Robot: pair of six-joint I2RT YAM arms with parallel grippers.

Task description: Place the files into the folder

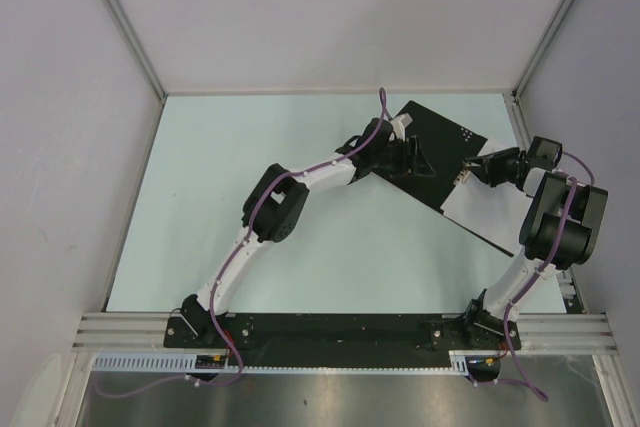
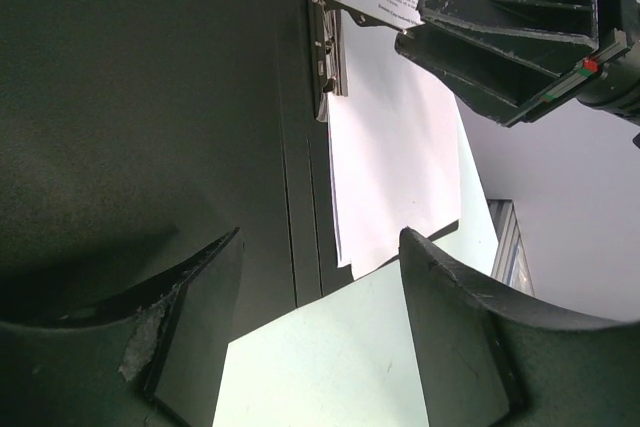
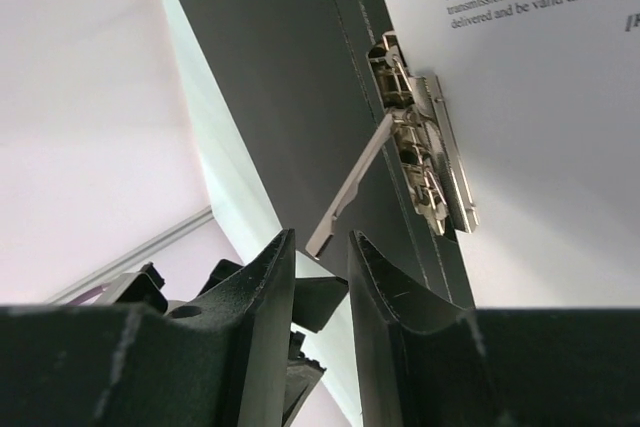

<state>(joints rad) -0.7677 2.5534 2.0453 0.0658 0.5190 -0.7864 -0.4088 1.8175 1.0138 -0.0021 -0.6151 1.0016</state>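
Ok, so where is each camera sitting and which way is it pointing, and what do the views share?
Top: above and behind the left arm and right arm, both whole, looking down on the table and folder.
Left wrist: on the left arm, facing the clip and sheet past the open left gripper.
Right wrist: on the right arm, facing the clip's lever past the right gripper.
Shared: both wrist views show the clip and sheet.

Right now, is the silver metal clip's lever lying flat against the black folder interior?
No, the lever juts up from the clip toward the right gripper.
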